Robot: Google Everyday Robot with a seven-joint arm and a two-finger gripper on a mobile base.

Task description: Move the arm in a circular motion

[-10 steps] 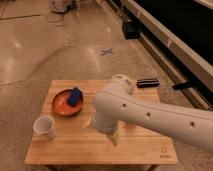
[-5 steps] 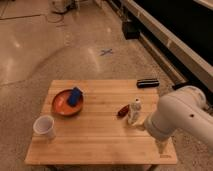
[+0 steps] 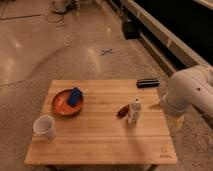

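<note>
The thick glossy white arm (image 3: 190,94) comes in from the right edge of the camera view. Its rounded joint hangs just beyond the right edge of the wooden table (image 3: 100,137), level with the table's middle. The arm covers none of the tabletop objects. My gripper shows faintly in this view, below the arm's joint.
On the table are an orange plate (image 3: 59,106) holding a blue block (image 3: 75,96), a white cup (image 3: 44,128), a small white bottle (image 3: 134,111) beside a dark red-brown object (image 3: 122,111), and a black bar (image 3: 148,82). A blue tape cross (image 3: 106,51) marks the floor.
The arm has swung from over the middle of the table to the right, past the table's right edge, uncovering the bottle and the dark object.
</note>
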